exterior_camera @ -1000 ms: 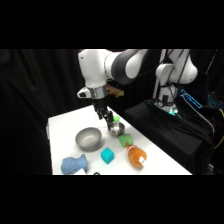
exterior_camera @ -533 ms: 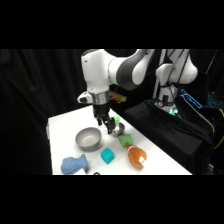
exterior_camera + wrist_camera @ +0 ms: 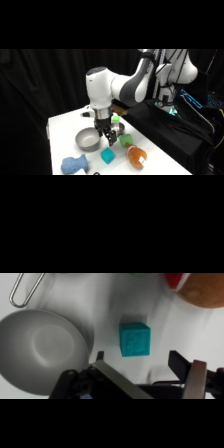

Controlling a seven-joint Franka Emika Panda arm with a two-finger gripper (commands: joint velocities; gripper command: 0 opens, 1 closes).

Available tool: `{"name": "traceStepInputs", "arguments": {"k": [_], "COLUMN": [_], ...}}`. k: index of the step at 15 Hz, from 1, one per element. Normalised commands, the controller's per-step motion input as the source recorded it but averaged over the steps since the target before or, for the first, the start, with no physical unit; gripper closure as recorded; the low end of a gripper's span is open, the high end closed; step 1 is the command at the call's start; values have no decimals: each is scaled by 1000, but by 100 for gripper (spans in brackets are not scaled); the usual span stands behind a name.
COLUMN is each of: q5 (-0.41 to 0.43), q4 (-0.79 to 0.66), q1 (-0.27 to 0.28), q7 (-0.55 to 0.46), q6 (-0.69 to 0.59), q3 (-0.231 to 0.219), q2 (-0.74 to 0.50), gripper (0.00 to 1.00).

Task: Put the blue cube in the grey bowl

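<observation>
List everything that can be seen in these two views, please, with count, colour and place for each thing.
blue cube: one, teal-blue, on the table beside the grey bowl, apart from it, just ahead of the gripper.
grey bowl: one, grey, empty, near the table's middle.
plush lump: one, pale blue, at the table's front edge.
green blocks: two, green, one behind the cube, one farther back.
orange-brown object: one, with a red part, at the table's right edge.
metal loop: one, silver, beyond the bowl in the wrist view.
table: one, white.
gripper: one, black fingers, open, low between bowl and cube.
arm: one, white.
</observation>
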Motion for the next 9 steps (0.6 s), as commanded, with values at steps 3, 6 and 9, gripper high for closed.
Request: {"name": "traceStepInputs", "arguments": {"k": [3,6,9], "q5": [66,38,-21], "q4": [99,72,39], "q1": [53,53,67], "q7": [24,41,78], "q6": [247,256,309], "q3": [39,16,-23], "q2": [183,165,168], "gripper": [0,0,0]}}
